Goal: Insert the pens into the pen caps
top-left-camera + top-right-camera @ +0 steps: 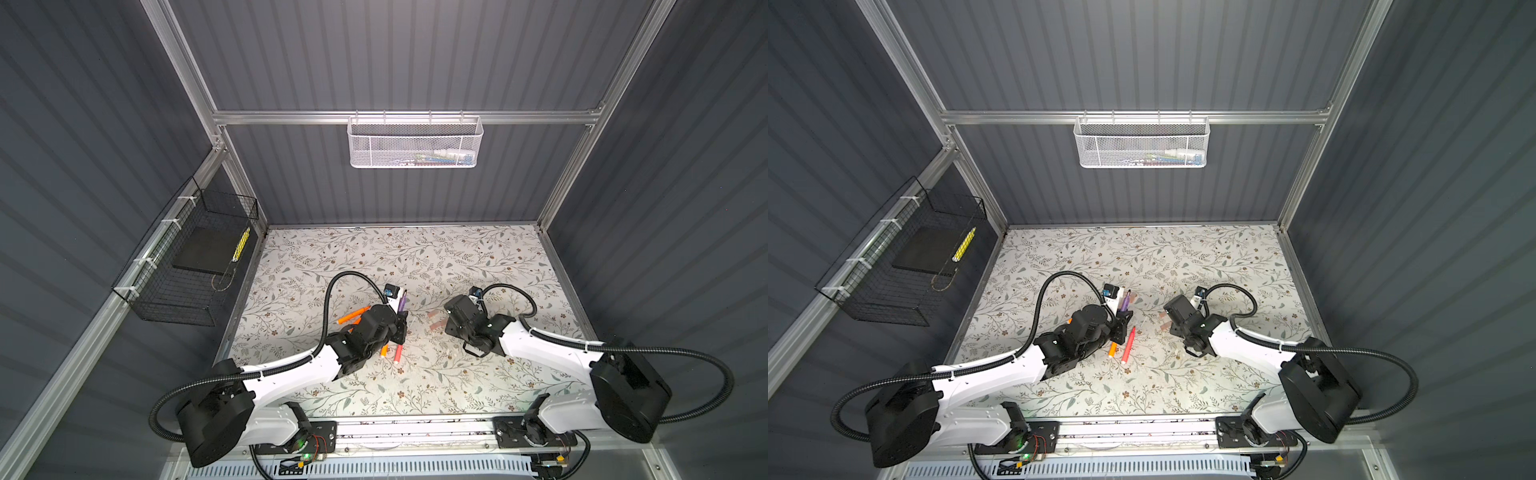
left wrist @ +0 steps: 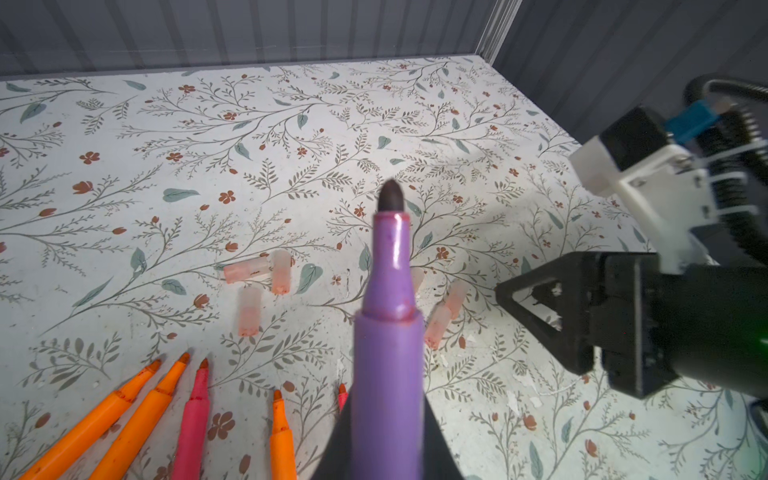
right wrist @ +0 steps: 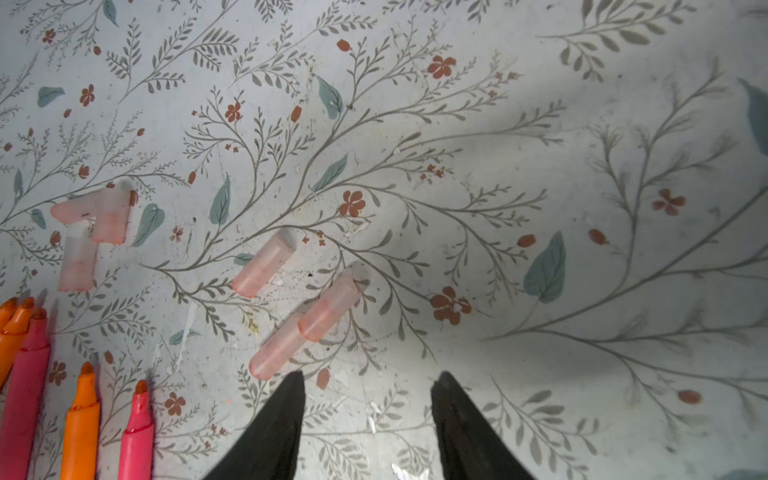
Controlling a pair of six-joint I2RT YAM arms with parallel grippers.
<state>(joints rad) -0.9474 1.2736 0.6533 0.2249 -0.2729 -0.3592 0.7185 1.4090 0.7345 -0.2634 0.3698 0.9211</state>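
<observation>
Purple plastic marker pen (image 2: pixel 388 332): likely light, stiff, slick; barrel clamped in left end effector (image 2: pixel 386 419), tip exposed. Right end effector (image 3: pixel 370 380) part-open, empty, near pale pink translucent caps (image 3: pixel 264 264) on worktop (image 3: pixel 540 166); grip cap mid-body.

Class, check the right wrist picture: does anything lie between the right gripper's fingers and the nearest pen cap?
Nothing visible does. The right gripper is open and empty; only bare mat separates its fingers from the nearest pen cap, just off one fingertip.
</observation>
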